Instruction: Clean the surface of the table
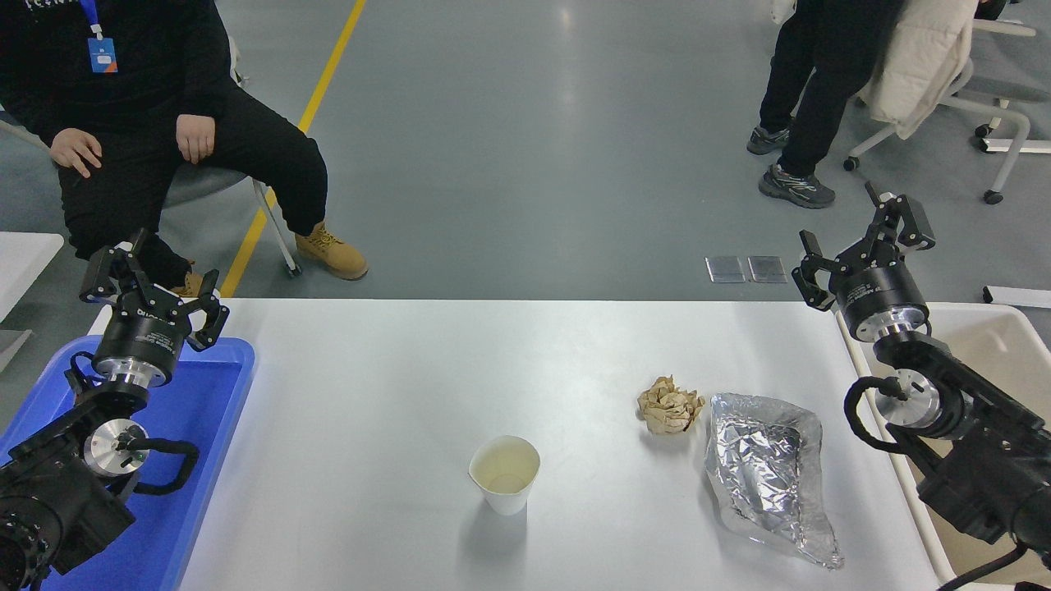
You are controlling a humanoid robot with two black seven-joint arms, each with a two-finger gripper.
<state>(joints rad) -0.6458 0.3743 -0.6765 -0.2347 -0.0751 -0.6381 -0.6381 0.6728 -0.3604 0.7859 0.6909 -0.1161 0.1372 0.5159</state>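
The white table surface spans the middle of the view. On it stand a white paper cup, a crumpled brown paper ball and a silver foil bag lying flat to the right of the ball. My right gripper is open and empty, raised over the table's far right corner, well behind the foil bag. My left gripper is open and empty, parked over the far end of the blue tray.
A blue plastic tray lies at the table's left edge under my left arm. A beige bin stands at the right edge. A person sits at the far left; another person stands at the far right by a chair.
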